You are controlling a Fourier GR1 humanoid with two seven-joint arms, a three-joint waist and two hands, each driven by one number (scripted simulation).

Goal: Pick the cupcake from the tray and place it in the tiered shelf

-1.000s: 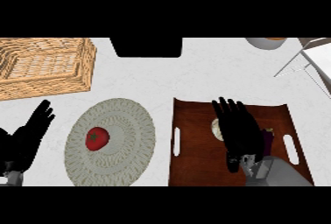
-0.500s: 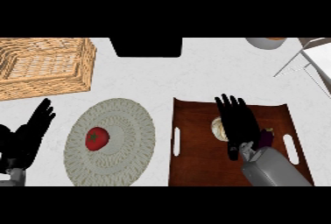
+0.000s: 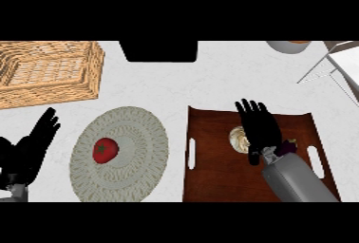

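Head view shows your left hand (image 3: pixel 32 152) resting at the lower left edge, fingers up and relaxed, unchanged. On the tray (image 3: pixel 210 180), the cupcake (image 3: pixel 238 138) peeks out beside your right hand (image 3: pixel 259 128), which has slid slightly forward above it, fingers straight, grasping nothing. I judge the pick not yet made. The tiered shelf (image 3: pixel 340 61) stands well apart, upper right.

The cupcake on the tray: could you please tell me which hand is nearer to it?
Right. The right hand hovers open over the tray, right beside the cupcake and partly hiding it. The left hand rests open at the view's left edge, beyond the plate.
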